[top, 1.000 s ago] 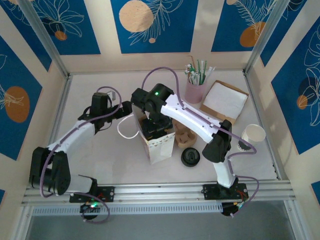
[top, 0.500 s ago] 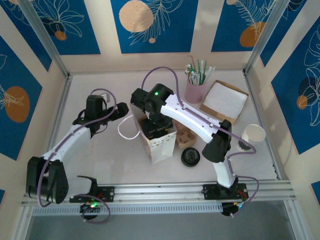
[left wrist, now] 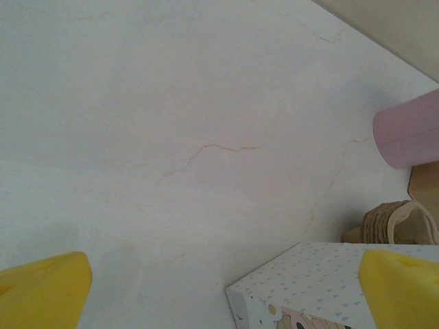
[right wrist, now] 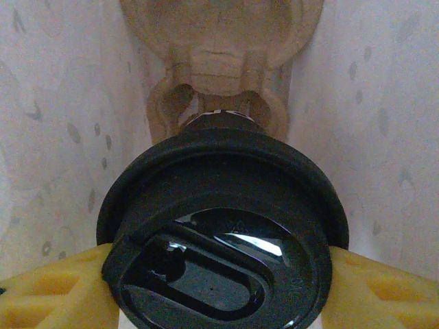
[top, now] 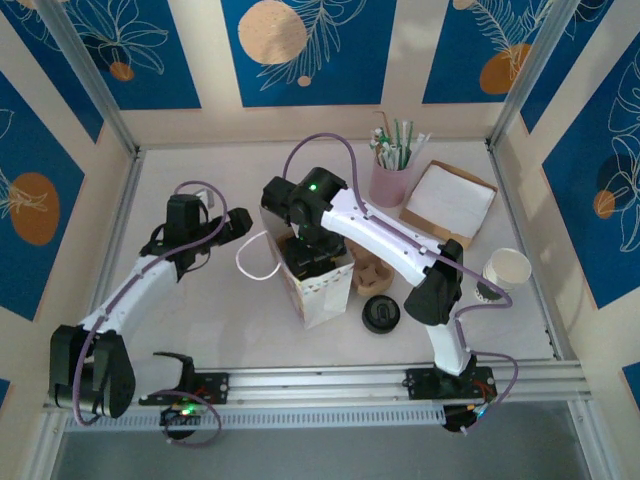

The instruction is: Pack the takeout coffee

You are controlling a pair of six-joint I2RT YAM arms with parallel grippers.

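Holding the lidded cup (right wrist: 223, 226) down inside the dotted paper bag (top: 325, 295): the right claw (right wrist: 219, 291) is pinching it just under the black lid, yellow fingers pressing on both sides, closed only as far as the cup allows. A cardboard cup carrier (right wrist: 219, 48) is lying at the bag's bottom, upper centre of the wrist frame. Can't tell whether the cup is touching it yet.

Meanwhile the left claw (left wrist: 221, 291) is gaping wide, gripping nothing, hovering over bare tabletop (left wrist: 171, 123) just beside the bag and not bracing it.

An open white paper cup (top: 507, 268) is standing at the right edge of the overhead frame, well apart from the bag. A flat black lid (top: 381, 313) is lying near the bag's foot.

Risks I'm seeing:
- The cup looks offset from the carrier hole. If it lands on the rim, it's tipping on release.
- Nothing is steadying the bag, so the fingers could drag a wall on the way out and topple it.
- Squeezing this close to the lid is risking popping it off.
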